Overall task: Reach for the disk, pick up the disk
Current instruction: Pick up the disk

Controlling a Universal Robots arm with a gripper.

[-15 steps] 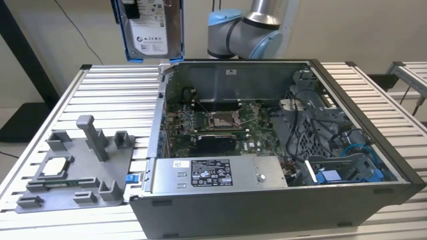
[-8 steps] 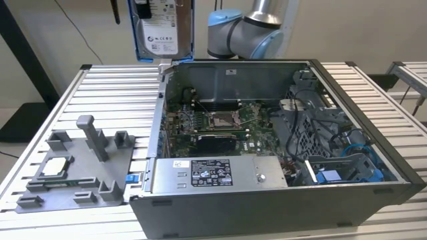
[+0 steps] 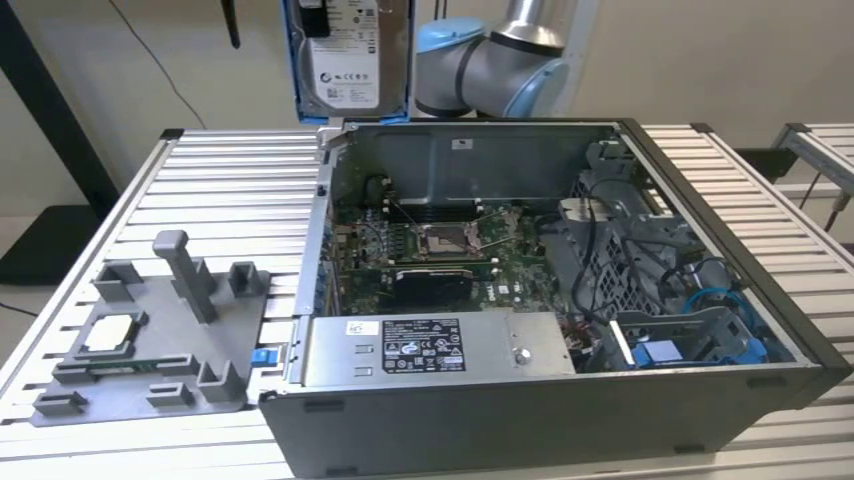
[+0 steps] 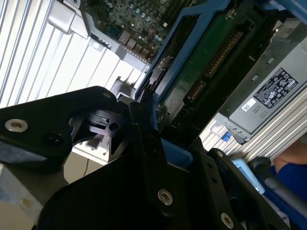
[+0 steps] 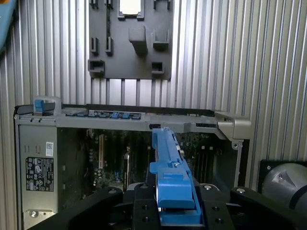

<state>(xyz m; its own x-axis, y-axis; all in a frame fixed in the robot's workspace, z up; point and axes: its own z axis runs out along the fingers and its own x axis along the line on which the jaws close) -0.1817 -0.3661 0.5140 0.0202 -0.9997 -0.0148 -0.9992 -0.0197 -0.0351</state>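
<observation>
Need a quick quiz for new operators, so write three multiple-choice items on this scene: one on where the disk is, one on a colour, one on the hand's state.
1. Where is the disk?
A. Up in the air above the open computer case
B. Flat on the slatted table
C. Seated inside the case

2. What colour is the bracket framing the disk?
A. Red
B. Yellow
C. Blue

3. What state is the hand in?
A. Open, clear of the disk
B. Shut on the disk
C. Shut on a cable

Answers:
1. A: in the exterior view the disk hangs over the case and touches nothing below it.
2. C: the frame is bright blue in both wrist views.
3. B: in the first wrist view the black jaws press both sides of the bracket.
</observation>
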